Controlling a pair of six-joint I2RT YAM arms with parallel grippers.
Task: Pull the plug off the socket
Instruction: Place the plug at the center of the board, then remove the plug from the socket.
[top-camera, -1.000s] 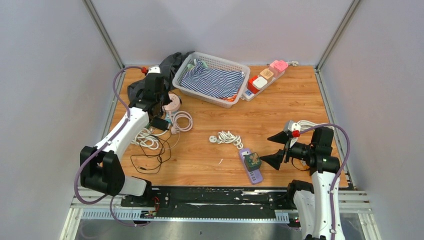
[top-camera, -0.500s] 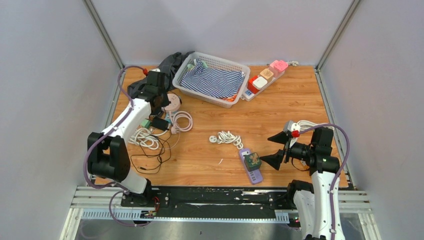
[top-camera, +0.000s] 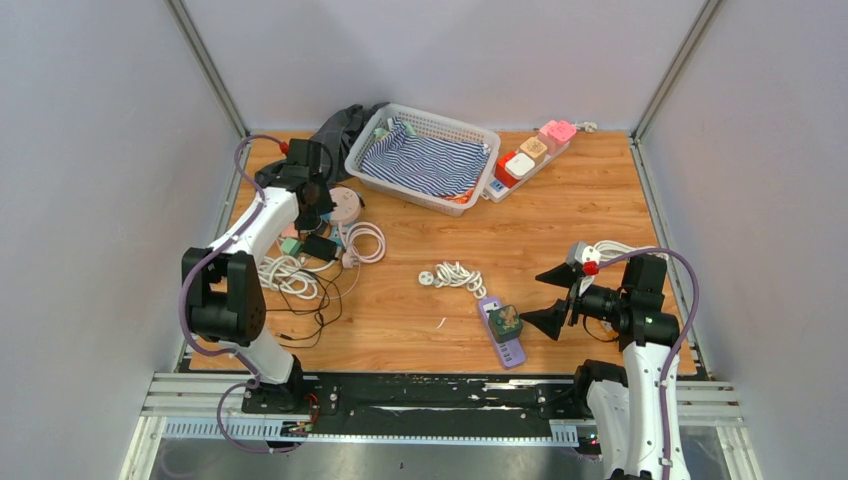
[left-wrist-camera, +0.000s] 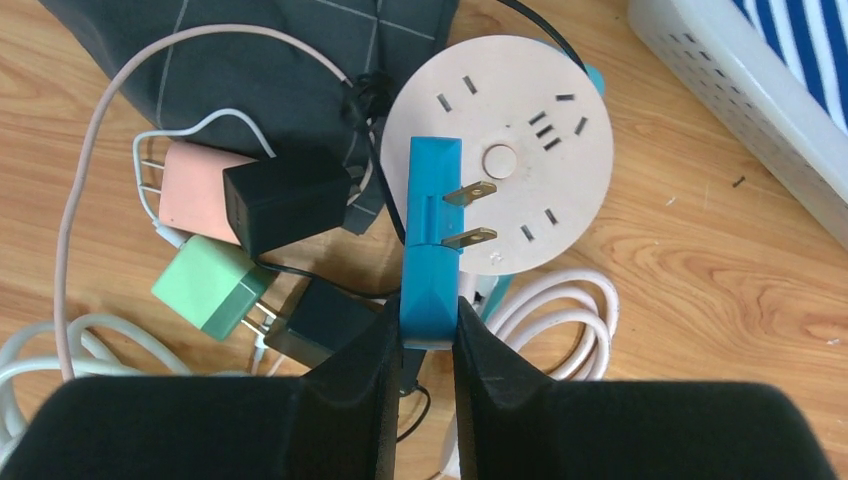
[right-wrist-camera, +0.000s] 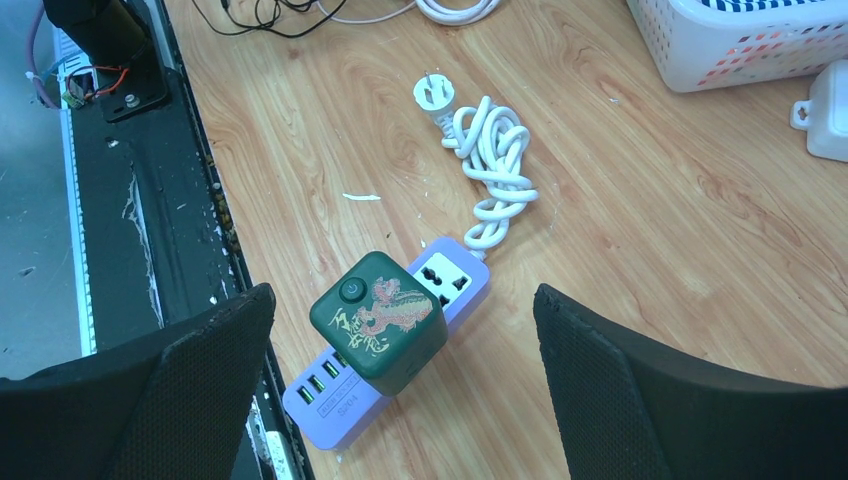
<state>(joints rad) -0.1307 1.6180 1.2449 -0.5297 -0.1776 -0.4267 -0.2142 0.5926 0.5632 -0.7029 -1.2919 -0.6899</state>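
Clamping the blue plug (left-wrist-camera: 430, 220) by its near end, the left end effector (left-wrist-camera: 428, 335) is clenched tight on it. The plug's two brass prongs (left-wrist-camera: 470, 215) are bare and point sideways, to the end effector's right (out of any slot). They show across the face of the round pink socket (left-wrist-camera: 520, 110), which lies flat just ahead and to the right.

To the left of the fingers sit a black adapter (left-wrist-camera: 285, 205), a salmon adapter (left-wrist-camera: 185, 185) and a green adapter (left-wrist-camera: 210, 285), with a dark cloth (left-wrist-camera: 250, 60) beyond them. A white basket (left-wrist-camera: 740, 90) is at the back middle of the counter (left-wrist-camera: 700, 260).

The right end effector (right-wrist-camera: 400, 300) hangs released, jaws wide and holding nothing. Below it a green cube charger (right-wrist-camera: 380, 320) sits in a lilac power strip (right-wrist-camera: 340, 400), with a white cord (right-wrist-camera: 490, 170) just beyond.
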